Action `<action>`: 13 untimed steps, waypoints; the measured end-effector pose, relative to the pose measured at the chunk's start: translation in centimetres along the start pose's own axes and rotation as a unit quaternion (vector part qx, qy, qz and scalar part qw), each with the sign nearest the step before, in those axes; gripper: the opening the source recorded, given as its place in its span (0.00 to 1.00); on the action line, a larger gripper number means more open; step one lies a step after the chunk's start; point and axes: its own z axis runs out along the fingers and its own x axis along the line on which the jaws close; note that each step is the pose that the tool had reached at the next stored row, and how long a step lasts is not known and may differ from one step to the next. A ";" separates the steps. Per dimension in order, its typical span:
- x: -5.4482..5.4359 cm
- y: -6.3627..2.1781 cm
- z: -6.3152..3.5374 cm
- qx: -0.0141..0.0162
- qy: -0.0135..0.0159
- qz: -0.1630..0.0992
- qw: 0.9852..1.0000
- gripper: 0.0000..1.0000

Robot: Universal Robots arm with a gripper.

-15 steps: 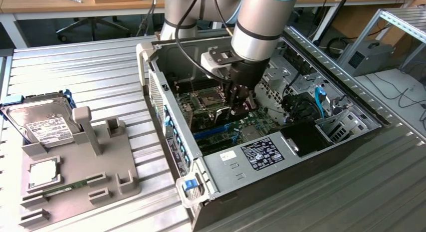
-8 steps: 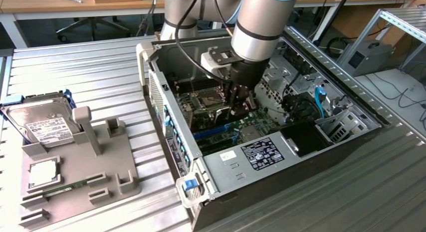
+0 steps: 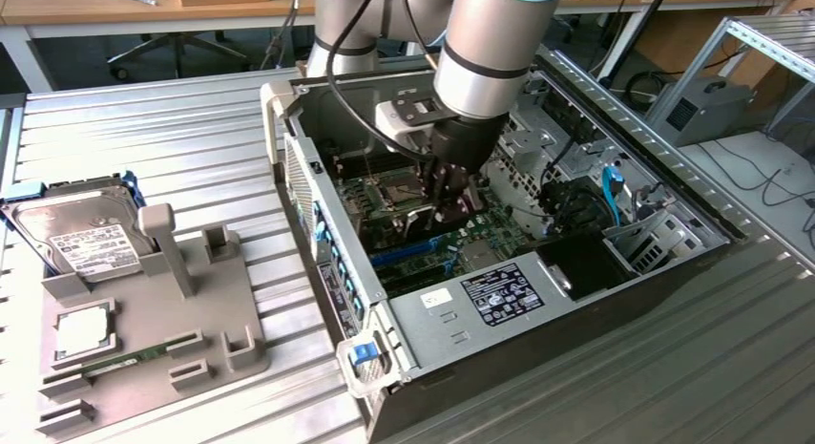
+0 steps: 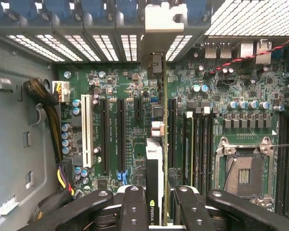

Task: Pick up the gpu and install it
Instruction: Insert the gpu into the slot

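Observation:
My gripper (image 4: 159, 199) is shut on the gpu (image 4: 154, 159), which I see edge-on from above, one black finger (image 4: 135, 207) on each side of it. The card's silver end bracket (image 4: 164, 26) stands against the row of rear slot openings of the case. The card is upright over the green motherboard (image 4: 130, 86), in line with the long black expansion slots (image 4: 121, 134); whether it is seated I cannot tell. In the exterior view the gripper (image 3: 449, 210) reaches down inside the open computer case (image 3: 510, 301), low over the motherboard (image 3: 427, 258).
A grey parts holder (image 3: 153, 339) on the exterior view's left carries a hard drive (image 3: 83, 239), a processor chip (image 3: 83, 331) and a memory stick (image 3: 128, 356). Case walls, a drive cage (image 3: 650, 239), a blue cable (image 3: 612, 200) and a cable bundle (image 4: 48, 110) surround the gripper.

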 end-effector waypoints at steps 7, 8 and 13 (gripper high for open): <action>0.0 0.31 0.08 0.000 0.000 0.000 1.000 0.27; 0.0 0.33 0.13 0.000 0.000 0.000 1.000 0.27; 0.0 0.46 0.35 0.000 0.000 0.000 1.000 0.27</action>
